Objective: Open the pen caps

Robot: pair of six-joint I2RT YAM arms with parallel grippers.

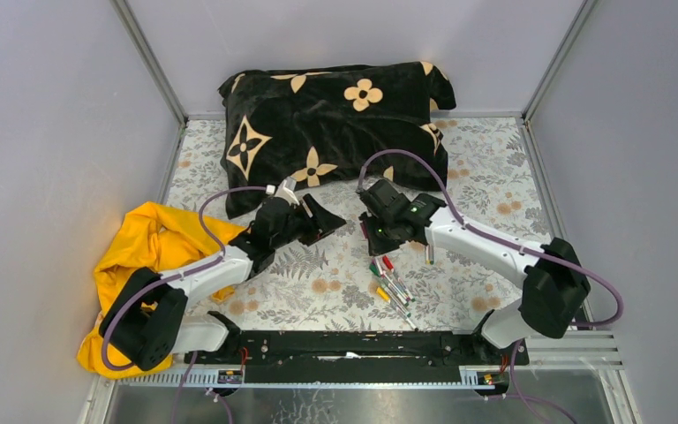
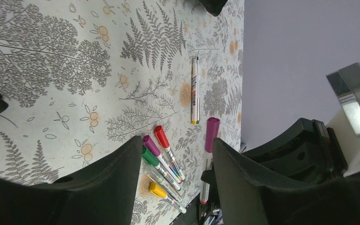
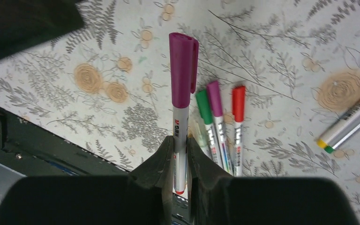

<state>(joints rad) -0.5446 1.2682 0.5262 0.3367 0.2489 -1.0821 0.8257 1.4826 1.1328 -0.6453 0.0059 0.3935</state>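
Note:
My right gripper is shut on the whitish barrel of a pen with a magenta cap, held above the table with the cap pointing away from the fingers. That cap also shows in the left wrist view. My left gripper is open and empty, its jaws wide apart; in the top view it sits just left of the right gripper. On the table below lie capped pens: red cap, purple cap, green cap and yellow cap.
Two more pens lie apart to the right of the cluster. A black flowered pillow lies at the back. A yellow cloth is heaped at the left. A black rail runs along the near edge.

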